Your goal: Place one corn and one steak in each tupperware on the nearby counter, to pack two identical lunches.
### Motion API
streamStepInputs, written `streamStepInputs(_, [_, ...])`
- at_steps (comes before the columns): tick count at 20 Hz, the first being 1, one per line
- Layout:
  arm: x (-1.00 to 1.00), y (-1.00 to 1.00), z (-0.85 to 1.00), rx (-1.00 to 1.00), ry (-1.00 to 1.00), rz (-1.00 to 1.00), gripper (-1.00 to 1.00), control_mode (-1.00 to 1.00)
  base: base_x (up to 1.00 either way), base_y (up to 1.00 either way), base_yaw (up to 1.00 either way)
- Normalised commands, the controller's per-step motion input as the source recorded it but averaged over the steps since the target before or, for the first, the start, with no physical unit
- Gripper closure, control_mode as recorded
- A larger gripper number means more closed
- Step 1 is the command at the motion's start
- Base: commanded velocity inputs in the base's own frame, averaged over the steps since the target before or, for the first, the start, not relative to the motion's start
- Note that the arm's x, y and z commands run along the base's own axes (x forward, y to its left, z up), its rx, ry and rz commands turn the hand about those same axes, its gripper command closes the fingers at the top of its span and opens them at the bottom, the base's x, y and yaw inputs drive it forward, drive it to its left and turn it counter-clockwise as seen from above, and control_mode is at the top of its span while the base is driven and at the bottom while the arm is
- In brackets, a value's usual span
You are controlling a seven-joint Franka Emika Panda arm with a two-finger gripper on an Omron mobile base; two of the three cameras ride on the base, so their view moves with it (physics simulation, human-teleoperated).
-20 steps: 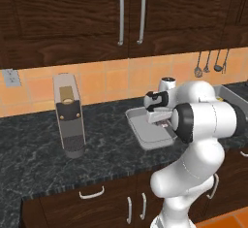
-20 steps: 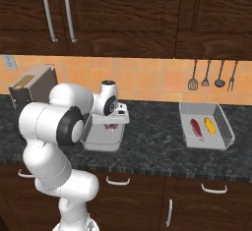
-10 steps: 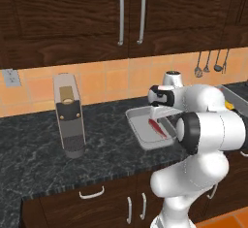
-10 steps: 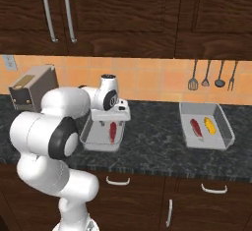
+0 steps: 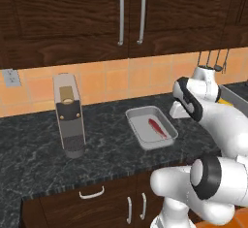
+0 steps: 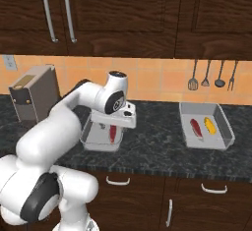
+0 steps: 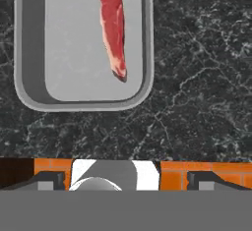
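1. The near tupperware (image 5: 151, 127) lies on the black counter (image 5: 106, 149) in front of the arm — a steak (image 7: 113, 26) lies flat inside it, toward one long side
2. The second tupperware (image 6: 205, 126) sits further along the counter, well apart from the first; it holds a second steak (image 6: 196, 127) and a corn (image 6: 210, 125) side by side
3. The gripper (image 7: 125, 178) hangs above the counter just off the near tray's short end — its two tips stand wide apart with nothing between them
4. A tall grey appliance (image 5: 69, 115) stands near the tiled wall, and utensils (image 6: 210, 75) hang on that wall above the second tray
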Motion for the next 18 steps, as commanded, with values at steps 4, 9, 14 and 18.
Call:
streamStepInputs(4, [-1.0,0.59,0.76,-0.03,-0.03,0.0,-1.0,-1.0,0.0,0.0,0.0])
streamStepInputs(9, [-1.0,0.63,0.38,-0.03,-0.13,0.04,-1.0,-1.0,0.0,0.0,0.0])
streamStepInputs(14, [-0.58,0.2,0.03,0.0,-0.11,0.04,-1.0,-1.0,0.0,0.0,0.0])
streamStepInputs(18, [-0.03,0.0,0.0,0.0,0.0,0.0,-1.0,1.0,-0.12,-0.03,0.0])
